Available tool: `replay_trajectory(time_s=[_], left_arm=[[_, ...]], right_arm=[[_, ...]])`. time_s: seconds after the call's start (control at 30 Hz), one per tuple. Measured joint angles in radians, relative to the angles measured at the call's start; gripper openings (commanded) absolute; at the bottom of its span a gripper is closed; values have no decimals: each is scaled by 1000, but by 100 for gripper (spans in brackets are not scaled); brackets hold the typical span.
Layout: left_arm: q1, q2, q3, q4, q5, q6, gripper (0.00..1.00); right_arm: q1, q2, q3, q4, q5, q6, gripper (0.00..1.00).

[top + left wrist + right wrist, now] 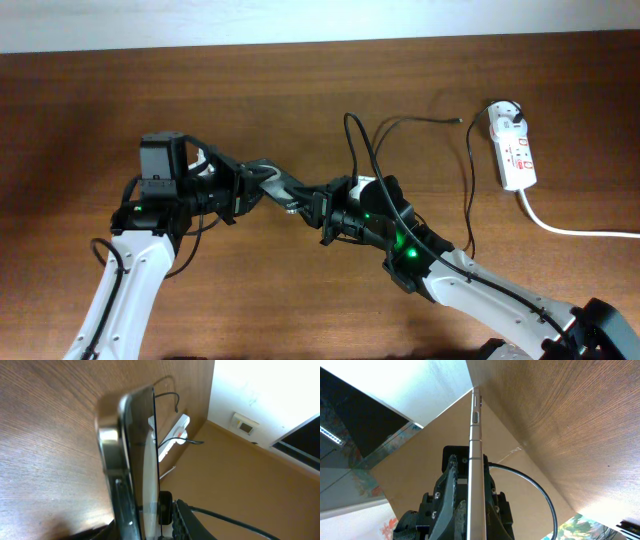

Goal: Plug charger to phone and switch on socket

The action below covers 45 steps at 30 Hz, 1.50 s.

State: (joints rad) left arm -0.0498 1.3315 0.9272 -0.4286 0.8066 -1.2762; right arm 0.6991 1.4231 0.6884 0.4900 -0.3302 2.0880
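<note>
Right wrist view shows the phone point(475, 420) edge-on, a thin rigid slab running straight out from the right end effector point(469, 475). Its two fingers press one on each flat face, closed on the phone. From overhead, the left end effector point(238, 190) looks still part open around the phone's opposite end, so the phone bridges the two. Its own fingers are blurred in its wrist camera.

I judge the phone stiff, fairly light and slick on its glossy faces. A grip across the faces should hold, but it must leave the port edge clear. Which edge carries the port I cannot tell.

Just beyond the right end effector, the charger point(468, 190) loops loosely over the tabletop point(300, 90). It is limp and light, so it will flop if taken mid-length. The best hold is right behind the connector tip point(459, 121), which lies free, well apart from both end effectors.

Farthest out lies the socket point(518, 155), with the white plug head point(512, 116) seated in it and a thick white cord point(560, 225) trailing away. The strip looks light enough to slide, so its switch wants a push straight down.
</note>
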Motion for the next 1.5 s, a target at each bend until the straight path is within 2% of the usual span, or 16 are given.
replay_trajectory(time_s=[0.07,0.27,0.3,0.47,0.57,0.6,0.63,0.7,0.8,0.93,1.03,1.13,1.2,1.27,1.4,1.5], left_arm=[[-4,0,0,0,0,-4,22],[-7,0,0,0,0,-12,6],[-7,0,0,1,0,-13,2],[-10,0,-1,-2,-5,-16,0],[-11,2,-3,-8,-30,0,0],[-14,2,-7,-21,-53,29,0],[-15,2,-10,-34,-73,58,0],[-16,3,-13,-64,-123,141,0],[-16,3,-11,-157,-192,254,0],[-16,3,-10,-291,-274,320,0],[-16,3,-10,-316,-303,337,0],[-16,3,-10,-315,-329,342,0],[-16,3,-10,-314,-349,343,0],[-16,3,-10,-309,-366,342,0],[-16,3,-10,-291,-374,343,0],[-16,3,-10,-290,-378,342,0]], right_arm=[[0,0,0,0,5,0,4],[0,-2,0,5,23,5,4],[0,-3,0,5,24,5,9],[0,-8,4,-32,19,-19,49],[-1,-11,14,-188,18,-93,74],[-2,-17,21,-274,37,-139,91],[-4,-21,27,-354,64,-183,100],[-3,-21,19,-552,169,-347,99],[-1,-19,11,-718,423,-594,99],[-2,-19,11,-663,690,-908,99],[-35,-17,76,-682,722,-1079,99],[-141,-11,218,-742,706,-1153,99],[-233,11,305,-755,670,-1194,84],[-334,86,410,-823,610,-1233,81],[-461,375,683,-1010,558,-1234,75],[-511,547,829,-1046,544,-1172,74]])
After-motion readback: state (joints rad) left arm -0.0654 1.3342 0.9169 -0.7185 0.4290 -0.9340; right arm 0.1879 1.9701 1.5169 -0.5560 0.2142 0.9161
